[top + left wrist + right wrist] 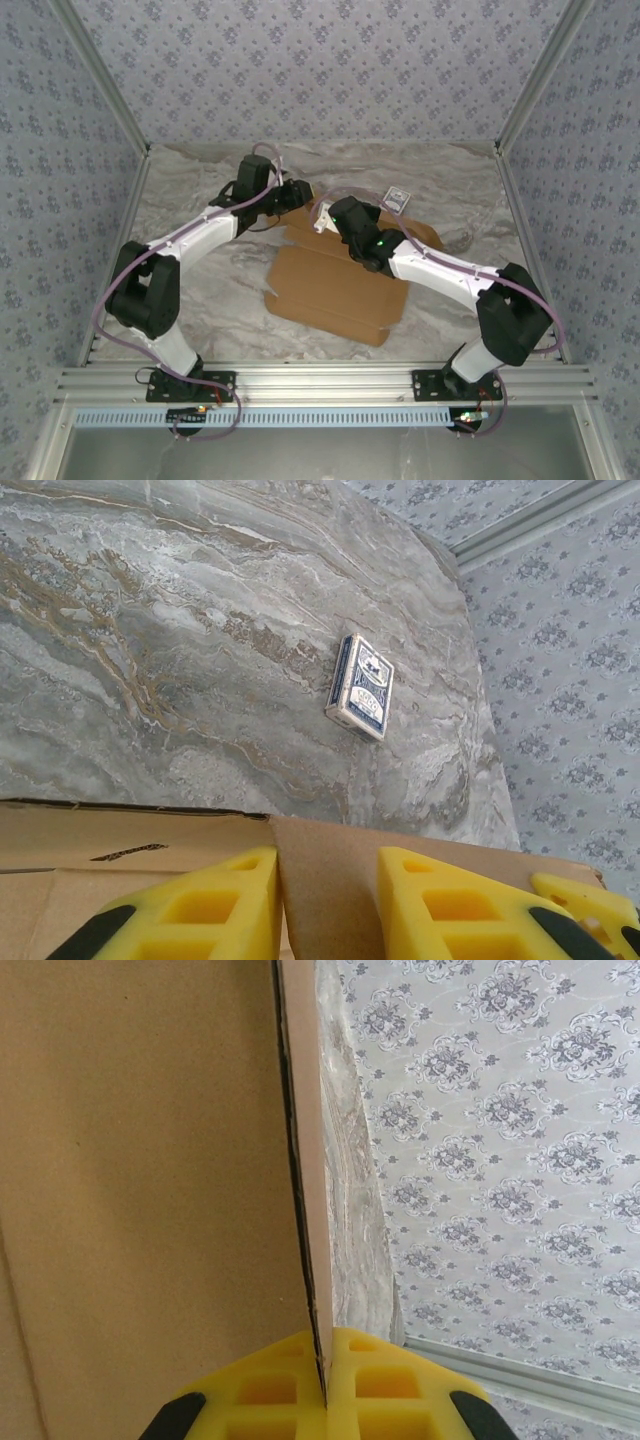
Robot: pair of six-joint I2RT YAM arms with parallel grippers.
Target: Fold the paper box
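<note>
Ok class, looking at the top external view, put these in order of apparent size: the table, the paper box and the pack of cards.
Largest to smallest:
1. table
2. paper box
3. pack of cards, by far the smallest

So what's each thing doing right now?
Box: mostly flat, not folded up yet.
Right gripper: shut on the Box edge.
Left gripper: open, fingers either side of a Box flap.
Card pack: closed, lying flat.
</note>
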